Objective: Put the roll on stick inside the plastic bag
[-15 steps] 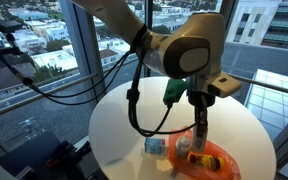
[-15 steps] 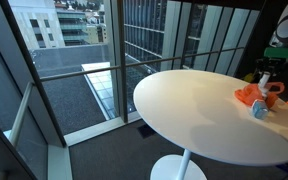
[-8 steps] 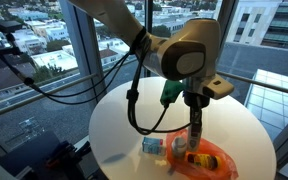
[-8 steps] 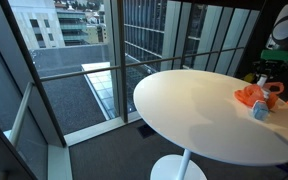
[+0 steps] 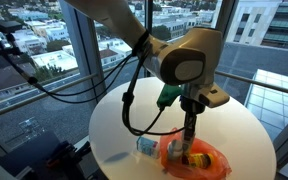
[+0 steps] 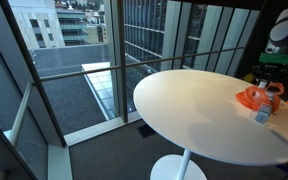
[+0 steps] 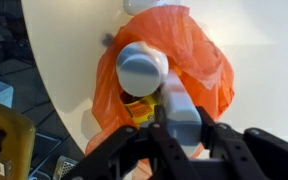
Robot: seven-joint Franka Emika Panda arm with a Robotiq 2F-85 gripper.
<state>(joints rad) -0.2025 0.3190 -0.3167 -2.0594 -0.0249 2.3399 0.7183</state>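
My gripper (image 7: 185, 128) is shut on the roll on stick (image 7: 180, 103), a slim greyish tube held between the two black fingers. It hangs over the crinkled orange plastic bag (image 7: 192, 45), right at the bag's opening. Beside the stick, a yellow-labelled bottle and a white bottle show inside the bag. In an exterior view the gripper (image 5: 188, 133) points straight down into the bag (image 5: 206, 162) on the round white table. The bag also shows far right in an exterior view (image 6: 252, 97), under the gripper (image 6: 269, 86).
A small blue-and-white box (image 5: 144, 147) lies on the table (image 5: 114, 125) just beside the bag. Black cables (image 5: 134, 105) hang from the arm over the table. The table edge is close behind the bag. Glass windows and a railing surround the table.
The gripper has moved a little sideways and lower into the bag with the stick. The bag and the blue-and-white box have shifted slightly the same way.
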